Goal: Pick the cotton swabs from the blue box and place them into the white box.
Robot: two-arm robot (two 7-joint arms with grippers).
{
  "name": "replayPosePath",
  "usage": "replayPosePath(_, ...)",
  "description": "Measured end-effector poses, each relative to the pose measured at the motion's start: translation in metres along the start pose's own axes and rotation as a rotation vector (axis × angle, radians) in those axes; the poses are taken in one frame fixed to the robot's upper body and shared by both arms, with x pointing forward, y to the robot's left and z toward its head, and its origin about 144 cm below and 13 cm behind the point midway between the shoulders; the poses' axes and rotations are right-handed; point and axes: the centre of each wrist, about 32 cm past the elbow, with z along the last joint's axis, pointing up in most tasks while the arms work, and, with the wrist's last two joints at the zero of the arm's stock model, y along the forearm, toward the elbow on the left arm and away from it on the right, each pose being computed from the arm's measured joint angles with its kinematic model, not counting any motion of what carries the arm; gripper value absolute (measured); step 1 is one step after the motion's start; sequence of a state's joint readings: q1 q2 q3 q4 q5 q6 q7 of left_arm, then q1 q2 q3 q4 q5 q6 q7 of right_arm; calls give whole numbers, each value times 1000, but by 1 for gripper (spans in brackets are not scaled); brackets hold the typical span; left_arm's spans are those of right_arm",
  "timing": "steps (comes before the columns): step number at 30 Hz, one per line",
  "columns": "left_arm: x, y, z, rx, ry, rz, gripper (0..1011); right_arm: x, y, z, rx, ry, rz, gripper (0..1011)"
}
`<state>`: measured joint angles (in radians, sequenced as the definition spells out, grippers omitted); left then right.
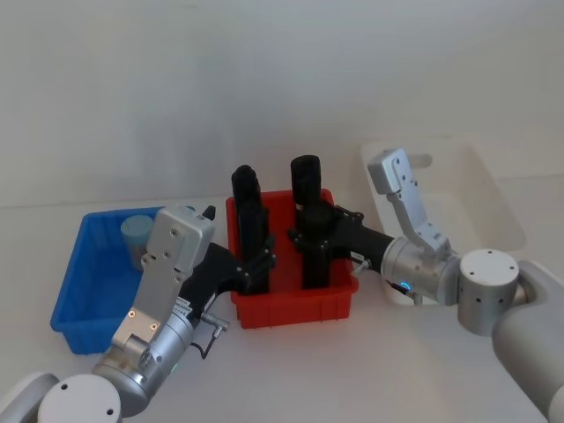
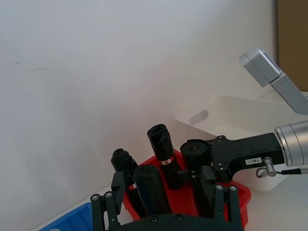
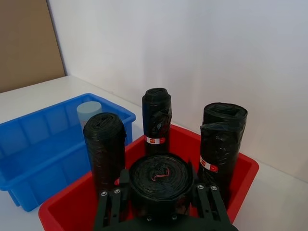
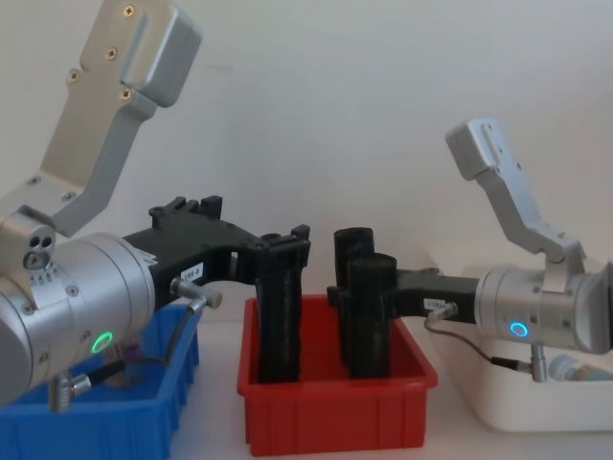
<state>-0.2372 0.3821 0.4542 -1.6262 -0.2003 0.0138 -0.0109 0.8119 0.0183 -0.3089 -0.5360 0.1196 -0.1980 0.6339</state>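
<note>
**Head view: the swab jar lies left of both grippers**

Head view gives the relation that matters. One jar of cotton swabs (image 1: 137,231) stands upright in the far part of the blue box (image 1: 70,291), its long axis vertical and its pale lid on top. Both grippers are busy elsewhere, over the red box (image 1: 295,308) in the middle. The left gripper (image 1: 257,260) has its fingers on either side of the left black roll (image 1: 251,220) but is open. The right gripper (image 1: 313,238) is closing on the middle black roll (image 1: 315,264).

The jar is to the left of the left gripper's fingers and a little farther back, so I judge the left arm to be the nearer one. The white box (image 1: 493,198) is at the far right — beside the right arm.

Right wrist view shows the jar's round lid (image 3: 89,108) clearly against the far wall of the blue box. In the chest view the left arm covers that place.
</note>
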Motion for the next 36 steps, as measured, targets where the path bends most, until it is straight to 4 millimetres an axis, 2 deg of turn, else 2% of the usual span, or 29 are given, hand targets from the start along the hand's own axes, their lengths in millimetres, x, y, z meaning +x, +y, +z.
replayPosePath(3, 0, 0, 0, 0, 0, 0, 1004, 1, 2, 0, -5, 1, 4, 621)
replayPosePath(8, 0, 0, 0, 0, 0, 0, 1004, 2, 4, 1, -4, -1, 8, 532)
replayPosePath(21, 0, 0, 0, 0, 0, 0, 1004, 0, -4, 17, 73, -1, 6, 466)
replayPosePath(36, 0, 0, 0, 0, 0, 0, 1004, -10, -38, 59, 247, -22, -92, 466)
